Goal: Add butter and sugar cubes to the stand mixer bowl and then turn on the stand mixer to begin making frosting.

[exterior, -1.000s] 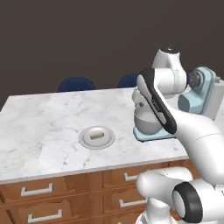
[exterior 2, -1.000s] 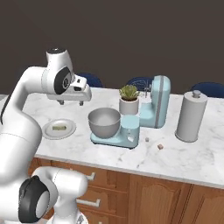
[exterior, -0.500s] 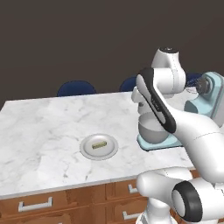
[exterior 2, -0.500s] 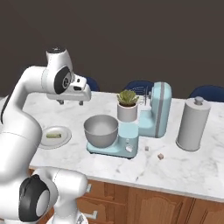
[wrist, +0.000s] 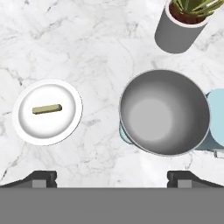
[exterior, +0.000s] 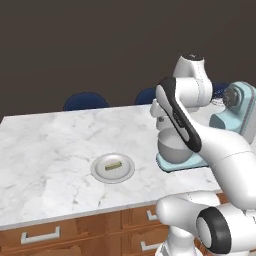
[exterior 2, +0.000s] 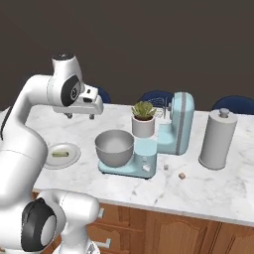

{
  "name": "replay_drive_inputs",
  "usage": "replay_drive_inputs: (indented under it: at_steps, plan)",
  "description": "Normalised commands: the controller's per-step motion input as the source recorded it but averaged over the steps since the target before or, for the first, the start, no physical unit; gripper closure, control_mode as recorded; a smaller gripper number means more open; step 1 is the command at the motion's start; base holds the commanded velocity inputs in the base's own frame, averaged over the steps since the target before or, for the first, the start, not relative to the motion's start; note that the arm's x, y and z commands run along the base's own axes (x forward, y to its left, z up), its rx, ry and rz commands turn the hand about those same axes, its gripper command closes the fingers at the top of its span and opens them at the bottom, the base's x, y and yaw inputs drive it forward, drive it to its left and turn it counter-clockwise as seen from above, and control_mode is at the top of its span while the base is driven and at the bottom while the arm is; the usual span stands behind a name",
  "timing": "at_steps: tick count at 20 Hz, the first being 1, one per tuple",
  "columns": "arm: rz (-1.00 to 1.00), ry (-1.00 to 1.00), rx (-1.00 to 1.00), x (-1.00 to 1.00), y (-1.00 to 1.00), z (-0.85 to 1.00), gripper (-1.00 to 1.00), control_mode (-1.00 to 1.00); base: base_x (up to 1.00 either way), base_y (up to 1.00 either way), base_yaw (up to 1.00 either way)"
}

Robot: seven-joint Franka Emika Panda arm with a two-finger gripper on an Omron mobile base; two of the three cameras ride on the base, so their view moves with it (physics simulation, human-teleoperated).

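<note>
Hovering with jaws spread wide and empty, the gripper [exterior 2: 79, 116] hangs above the worktop [exterior 2: 218, 188] — one butter [wrist: 47, 109] bar on one plate [wrist: 26, 127] near the front edge, one stand mixer bowl [wrist: 164, 113] on one stand mixer [exterior 2: 173, 130] beside it.

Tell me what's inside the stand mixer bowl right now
Nothing: the stand mixer bowl shows a bare grey bottom from above. The butter lies on its plate beside it.
</note>
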Motion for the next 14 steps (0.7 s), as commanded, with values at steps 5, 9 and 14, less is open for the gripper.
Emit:
replay_drive_inputs:
  at_steps: [5, 9, 14]
  plan:
    - [0.00, 0.00, 0.00, 0.00, 0.00, 0.00, -1.00, 1.00, -0.09, 0.38, -0.02]
    - [0.00, 0.00, 0.00, 0.00, 0.00, 0.00, -1.00, 1.00, -0.07, 0.39, 0.00]
    - [0.00, 0.00, 0.00, 0.00, 0.00, 0.00, -1.00, 1.00, -0.01, 0.45, 0.00]
